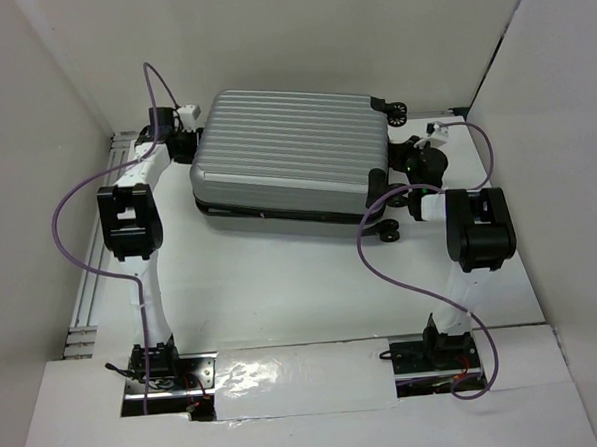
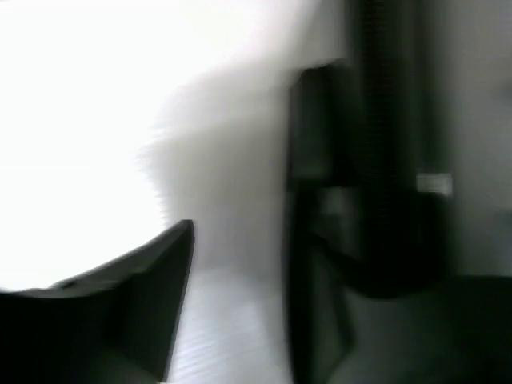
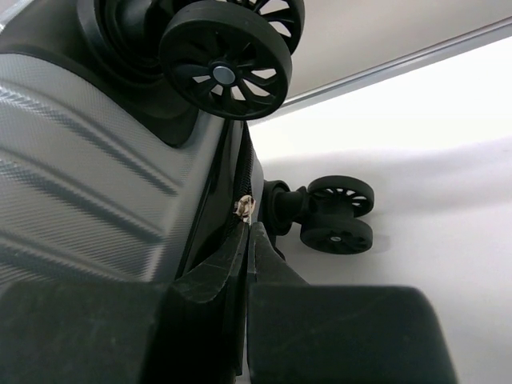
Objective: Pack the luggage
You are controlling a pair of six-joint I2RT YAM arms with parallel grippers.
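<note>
The luggage [image 1: 290, 149] lies flat and closed at the back of the table, ribbed silver shell up and black wheels [image 1: 387, 229] at its right end. My left gripper [image 1: 181, 142] is at the case's left end. The left wrist view is blurred, but it shows that gripper [image 2: 240, 232] open, its fingers apart with only white surface between them. My right gripper [image 1: 398, 168] is at the wheel end of the case. Its fingers [image 3: 250, 228] are shut on the small metal zipper pull [image 3: 246, 207] on the case's seam [image 3: 232, 184].
White walls enclose the table on the left, back and right. An aluminium rail [image 1: 87, 295] runs along the left edge. Purple cables [image 1: 375, 254] loop from both arms. Two wheels [image 3: 340, 216] stand on the table just beyond my right fingertips, and two more are above them.
</note>
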